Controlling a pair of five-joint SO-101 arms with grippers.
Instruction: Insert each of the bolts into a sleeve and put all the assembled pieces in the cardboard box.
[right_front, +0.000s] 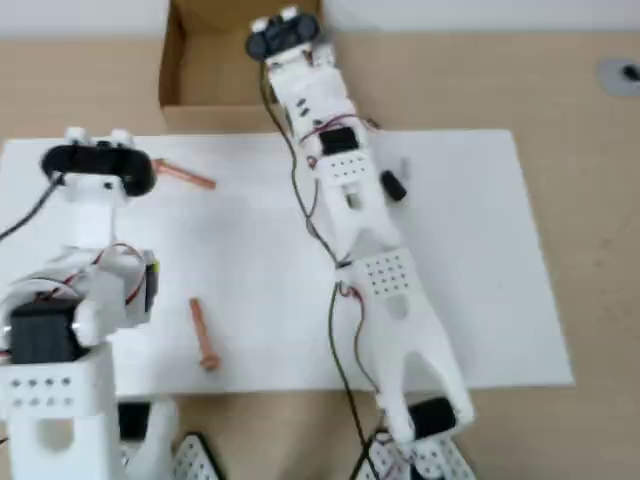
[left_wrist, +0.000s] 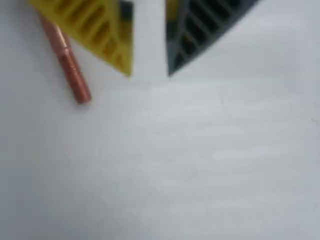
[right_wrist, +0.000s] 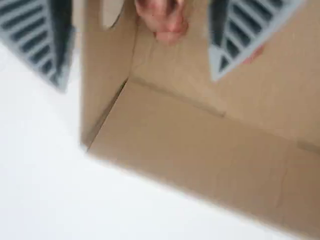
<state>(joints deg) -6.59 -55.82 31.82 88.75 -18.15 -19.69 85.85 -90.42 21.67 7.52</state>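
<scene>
1. Left gripper (left_wrist: 148, 72): we find it open and holding nothing. Its yellow finger (left_wrist: 100, 30) and black finger (left_wrist: 200, 25) stand parted, with bare white mat (left_wrist: 200, 165) showing between them.
2. Copper-coloured rod (left_wrist: 67, 62): it lies flat on the mat, just beside the outer face of the yellow finger. We cannot tell whether the two touch. In the high view the rod (right_front: 185, 175) sits at 10 o'clock from the mat's centre.
3. Bolt (right_front: 203, 335): it lies on the mat at 8 o'clock from the centre, with its head toward 6 o'clock. It is well apart from both arms.
4. Right gripper (right_wrist: 140, 80): we find it spread wide over the open cardboard box (right_wrist: 200, 150). Its fingers (right_wrist: 235, 35) grip nothing.
5. Copper-coloured piece (right_wrist: 162, 20): it shows between those fingers and touches neither, seen against the box interior. It is blurred, so we cannot tell whether it rests on the box floor.
6. Cardboard box, high view (right_front: 175, 75): it stands on the wooden table (right_front: 580, 100) at 12 o'clock, just beside the mat's far edge. The right arm (right_front: 400, 290) stretches to it from 5 o'clock.
7. Small black piece (right_front: 393, 185): it lies at 2 o'clock, just beside the right arm. We cannot identify it.
</scene>
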